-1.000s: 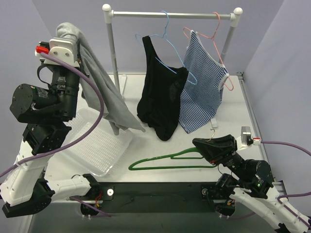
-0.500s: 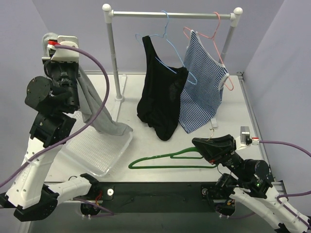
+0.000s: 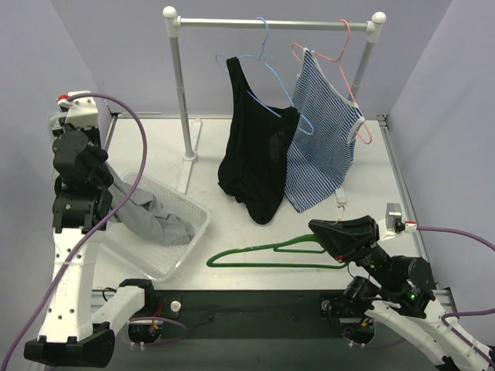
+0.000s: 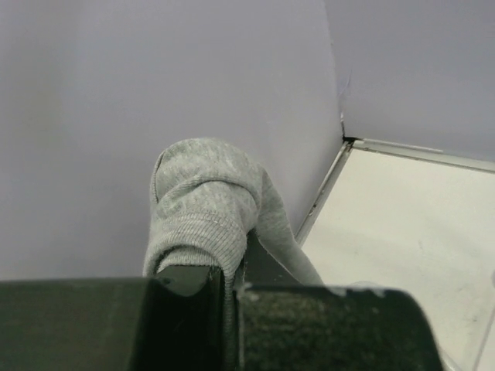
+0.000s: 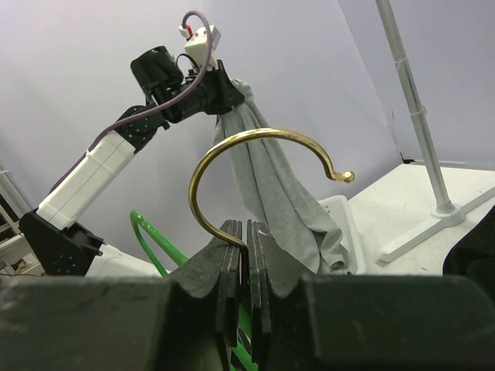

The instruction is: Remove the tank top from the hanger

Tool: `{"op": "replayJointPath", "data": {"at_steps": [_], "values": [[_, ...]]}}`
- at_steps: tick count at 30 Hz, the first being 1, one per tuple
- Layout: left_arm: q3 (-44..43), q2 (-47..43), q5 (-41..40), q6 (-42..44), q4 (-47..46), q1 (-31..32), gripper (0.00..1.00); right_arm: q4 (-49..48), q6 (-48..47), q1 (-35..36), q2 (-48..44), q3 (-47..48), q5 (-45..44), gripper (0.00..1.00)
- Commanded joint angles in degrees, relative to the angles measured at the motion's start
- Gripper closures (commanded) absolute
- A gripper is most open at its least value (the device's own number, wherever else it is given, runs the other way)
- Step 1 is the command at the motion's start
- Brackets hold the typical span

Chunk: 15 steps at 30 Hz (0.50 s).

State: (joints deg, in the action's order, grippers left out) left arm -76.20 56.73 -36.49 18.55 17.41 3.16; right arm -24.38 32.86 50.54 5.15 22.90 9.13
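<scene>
Change over the last second: the left arm has come down from its raised pose. A second ago it held the grey top (image 3: 151, 218) high, with the cloth hanging full length above the tray (image 3: 158, 261). Now the left end effector (image 4: 232, 282) is lower but still high, up and to the left of the tray. Most of the top still hangs from the jaws, with only its lower end reaching the tray.

Left end effector: almost fully closed, pinching a folded edge of the grey top. In the wrist view the ribbed hem bulges just above the fingers.

Right end effector (image 5: 247, 241): fully closed on the gold hook (image 5: 232, 147) of the green hanger (image 3: 263, 251). Its position is unchanged over the second. The hanger is held up in the air, bare, near the tray but apart from the grey top.

Meaning for the task: the garment and hanger are fully separated, so the removal itself is judged done. What appears to be left is the drop: the left jaws need to open so the top falls into the tray. The right side then only needs to let go of the hook.

Risk noted: the hem is folded over the fingertips and could cling when the jaws open. A lift straight up might then drag cloth back over the tray rim.

The black top (image 3: 251, 154) and striped top (image 3: 321, 139) hang on the rack (image 3: 271, 23) on their own hangers, in the same places as before.
</scene>
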Motion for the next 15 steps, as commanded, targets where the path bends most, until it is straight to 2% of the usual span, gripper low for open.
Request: {"op": "replayJointPath", "data": {"at_steps": [1, 6, 9, 10, 13, 15], "values": [[2.2, -5.2, 8.1, -6.3, -0.9, -0.3, 1.0, -5.0, -0.1, -0.3, -0.1, -0.9, -0.9, 1.0], [9.3, -5.8, 20.1, -18.3, 3.2, -0.3, 1.0, -6.7, 1.0, -0.3, 0.7, -1.9, -0.3, 1.0], [16.5, -7.9, 25.5, -26.1, 3.5, -0.3, 1.0, -6.8, 1.1, -0.3, 0.5, -2.3, -0.4, 1.0], [20.9, -9.5, 26.3, -28.2, 1.8, -0.3, 1.0, -6.9, 1.0, -0.3, 0.6, -2.3, -0.4, 1.0], [26.7, -10.6, 28.0, -32.7, 0.0, -0.3, 1.0, -6.9, 1.0, -0.3, 0.8, -2.2, -0.1, 1.0], [28.1, -9.5, 25.0, -35.5, 0.3, -0.3, 1.0, -6.9, 0.7, -0.3, 0.9, -2.1, 0.4, 1.0]]}}
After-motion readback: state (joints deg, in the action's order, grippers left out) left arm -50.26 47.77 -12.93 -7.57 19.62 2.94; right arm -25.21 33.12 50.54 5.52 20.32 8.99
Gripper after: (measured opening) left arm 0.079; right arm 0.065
